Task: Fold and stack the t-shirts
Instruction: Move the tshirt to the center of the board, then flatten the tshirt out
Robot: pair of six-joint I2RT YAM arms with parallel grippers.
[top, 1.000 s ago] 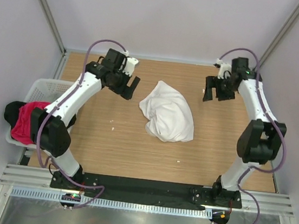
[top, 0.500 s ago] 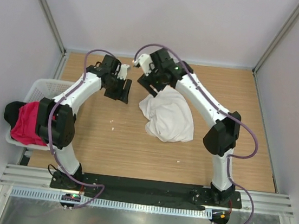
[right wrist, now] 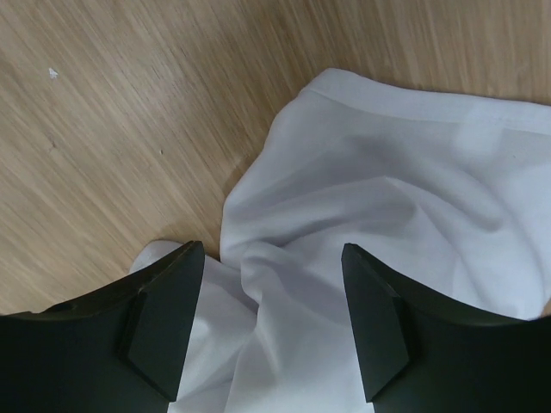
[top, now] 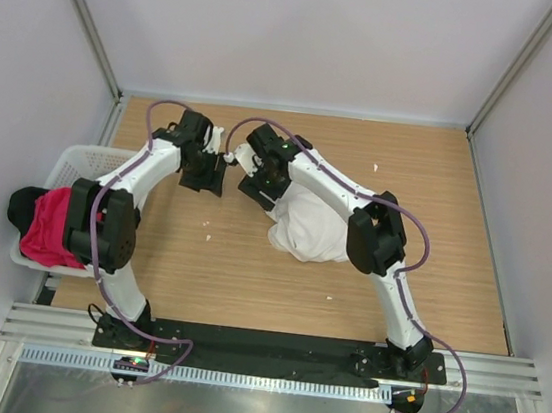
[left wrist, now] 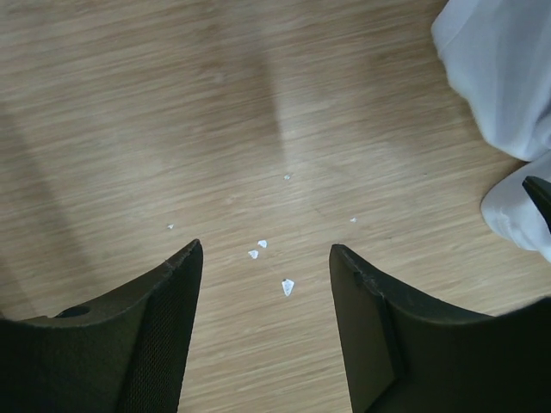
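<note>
The white shirt (top: 313,229) lies crumpled in the middle of the table (top: 436,216). The right gripper (right wrist: 271,254) hangs over its edge, jaws apart. The left gripper (left wrist: 263,249) is just beside, over bare wood, jaws apart too. A red shirt (top: 50,224) lies on the basket (top: 76,157).

A light wooden bench (top: 434,236) carries a crumpled white cloth t-shirt (top: 315,230) near its middle. Tiny white scraps (left wrist: 287,286) dot the wood around it.

Robotics lab test cell. Plain pale walls (top: 297,38) framed by aluminium posts (top: 85,17). Wood-laminate table (top: 434,236) boxed in on three sides. Left arm (top: 145,168) and right arm (top: 330,178) bolted to a black base plate (top: 269,347) on aluminium rails (top: 40,324); slotted cable duct (top: 265,381) along the near edge.
</note>
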